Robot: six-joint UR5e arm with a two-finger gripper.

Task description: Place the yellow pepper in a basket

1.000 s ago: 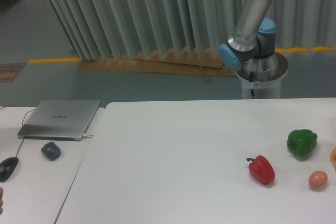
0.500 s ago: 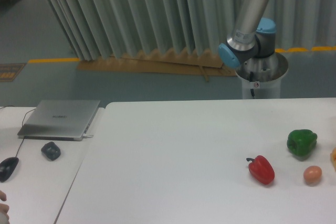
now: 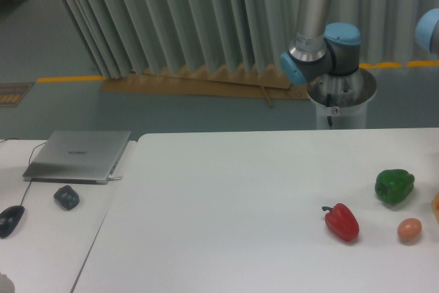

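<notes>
Gripper out of view; red pepper [image 3: 341, 221], green pepper [image 3: 394, 186] and orange ball [image 3: 409, 230] lie on table [image 3: 226, 204]

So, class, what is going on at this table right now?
Nothing is being handled yet. The robot arm stands behind the white table, its gripper out of view. A red pepper, a green pepper and a small orange-tan ball lie untouched at the right. No yellow pepper can be identified and no basket shows.
</notes>
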